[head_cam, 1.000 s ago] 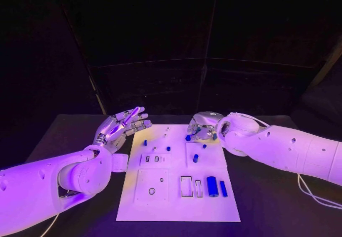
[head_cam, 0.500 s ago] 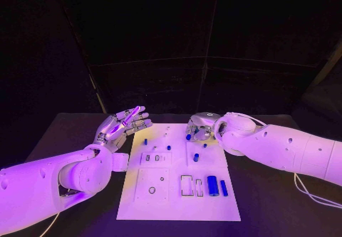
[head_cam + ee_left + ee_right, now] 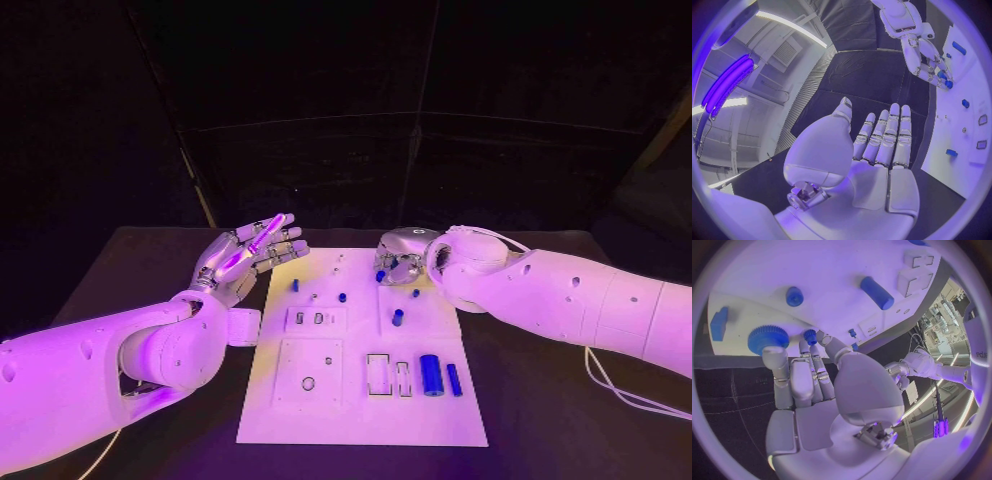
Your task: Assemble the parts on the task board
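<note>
Task board (image 3: 361, 415), white, one, flat at the middle of the black bench (image 3: 130, 270). Blue parts: two cylinders (image 3: 430, 376) side by side near its right edge, several small pegs (image 3: 397, 319) further up, one toothed wheel (image 3: 767, 338) at the far end. Right hand (image 3: 401, 257): lowered over the far end, fingertips (image 3: 810, 336) at a small peg; hold cannot be told. Left hand (image 3: 248, 252): raised beside the board, palm sideways, fingers straight and apart, empty.

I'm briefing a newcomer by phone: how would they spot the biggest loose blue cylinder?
Start at the white task board mid-table. Near its right edge lie two blue rods side by side; the big cylinder is the thicker one, left of the thin rod.
</note>
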{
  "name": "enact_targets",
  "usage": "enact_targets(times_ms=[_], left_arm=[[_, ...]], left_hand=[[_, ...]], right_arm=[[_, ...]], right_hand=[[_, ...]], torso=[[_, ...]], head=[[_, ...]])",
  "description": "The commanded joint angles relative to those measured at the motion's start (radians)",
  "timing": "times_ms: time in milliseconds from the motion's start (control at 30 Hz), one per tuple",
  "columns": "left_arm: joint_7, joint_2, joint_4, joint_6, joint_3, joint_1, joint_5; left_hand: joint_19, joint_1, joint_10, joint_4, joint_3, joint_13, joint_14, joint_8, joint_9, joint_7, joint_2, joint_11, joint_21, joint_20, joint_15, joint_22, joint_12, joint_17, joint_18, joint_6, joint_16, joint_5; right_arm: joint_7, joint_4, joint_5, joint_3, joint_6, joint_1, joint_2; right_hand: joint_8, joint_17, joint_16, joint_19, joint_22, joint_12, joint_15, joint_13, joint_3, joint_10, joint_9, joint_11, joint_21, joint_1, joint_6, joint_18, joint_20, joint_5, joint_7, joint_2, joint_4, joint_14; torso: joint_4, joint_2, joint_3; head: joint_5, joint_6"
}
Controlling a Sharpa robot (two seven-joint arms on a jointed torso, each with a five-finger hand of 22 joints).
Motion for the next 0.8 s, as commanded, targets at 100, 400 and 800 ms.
enact_targets(times_ms=[100, 400, 800], left_arm=[[-0.002, 0.002, 0.003, 0.022, 0.001, 0.003, -0.009], [-0.004, 0.005, 0.001, 0.025, 0.001, 0.003, -0.009], [-0.009, 0.008, 0.002, 0.028, 0.001, 0.004, -0.009]], left_hand=[[0.007, 0.004, 0.001, -0.004, -0.004, -0.001, 0.002, -0.005, -0.002, 0.075, 0.005, 0.005, -0.005, 0.002, 0.007, -0.002, -0.005, -0.002, 0.011, -0.008, -0.005, 0.004], [0.007, 0.004, 0.001, -0.004, -0.004, -0.001, 0.002, -0.005, -0.002, 0.075, 0.005, 0.005, -0.005, 0.002, 0.007, -0.002, -0.005, -0.002, 0.011, -0.008, -0.005, 0.004], [0.008, 0.005, 0.001, -0.006, -0.005, -0.001, 0.002, -0.007, -0.003, 0.075, 0.006, 0.005, -0.007, 0.002, 0.007, -0.003, -0.007, -0.003, 0.011, -0.012, -0.007, 0.004]], right_arm=[[-0.037, -0.012, -0.018, 0.001, 0.038, 0.002, 0.01], [-0.048, -0.031, -0.023, 0.001, 0.039, 0.002, 0.028], [-0.064, -0.043, -0.038, 0.001, 0.007, 0.002, 0.043]], right_hand=[[0.003, 0.001, 0.01, 0.006, 0.004, 0.001, 0.01, 0.001, 0.02, 0.001, 0.0, 0.0, 0.006, 0.001, 0.002, -0.019, 0.001, -0.023, 0.006, 0.012, 0.004, 0.032], [0.006, 0.002, 0.017, 0.005, 0.007, 0.009, 0.008, 0.002, 0.04, 0.013, 0.002, -0.003, 0.011, 0.005, 0.012, -0.019, 0.001, -0.028, 0.004, 0.02, 0.011, 0.029], [0.025, 0.004, 0.029, 0.008, 0.022, 0.041, -0.01, 0.014, 0.097, 0.073, 0.009, -0.027, 0.025, 0.031, 0.073, -0.021, -0.013, -0.068, -0.019, 0.045, 0.022, 0.027]], torso=[[0.0017, 0.002, -0.0005], [0.0015, 0.002, -0.0011], [0.0023, 0.003, -0.0023]], head=[[0.002, -0.003], [0.002, -0.005], [0.002, -0.008]])
